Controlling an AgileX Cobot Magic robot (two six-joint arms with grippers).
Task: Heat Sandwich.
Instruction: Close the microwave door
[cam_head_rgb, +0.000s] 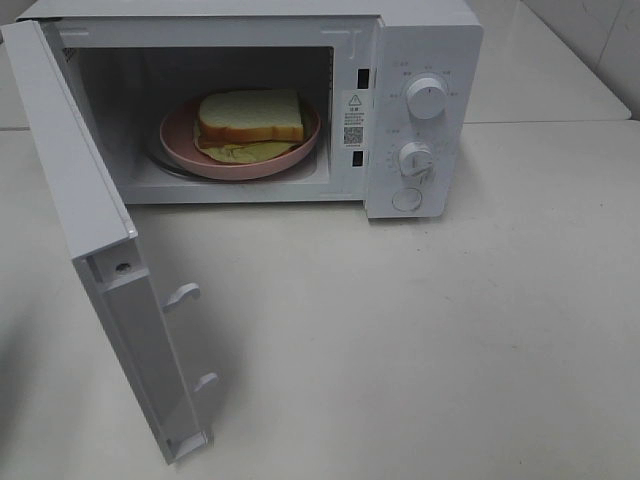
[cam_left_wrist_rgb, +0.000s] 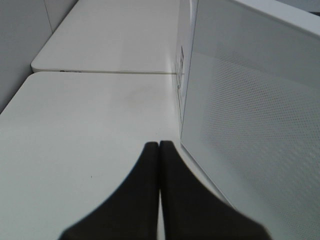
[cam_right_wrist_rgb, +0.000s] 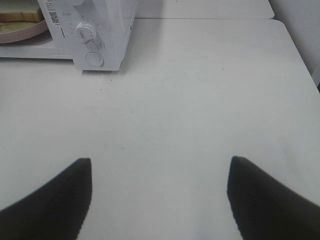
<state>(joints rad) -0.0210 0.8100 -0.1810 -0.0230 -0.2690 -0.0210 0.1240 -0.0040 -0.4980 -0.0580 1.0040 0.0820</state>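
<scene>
Pink plate (cam_head_rgb: 175, 140) and sandwich (cam_head_rgb: 250, 118) are set inside the microwave (cam_head_rgb: 440, 150), door (cam_head_rgb: 90, 200) not yet shut, left claw (cam_left_wrist_rgb: 159, 146) closed on nothing, right claw (cam_right_wrist_rgb: 160, 160) wide.

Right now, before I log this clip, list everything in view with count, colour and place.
microwave: one, white, at the back of the table
door: one, white, swung open on the microwave's left side
plate: one, pink, inside the microwave
sandwich: one, white bread with tan crust over a yellow-green layer, on the plate
knobs: two, white, stacked on the control panel
button: one, white, round, below the knobs
table: one, white, under everything
left gripper: one, black, shut, beside the door's outer face
right gripper: one, black, open, over bare table before the panel
</scene>
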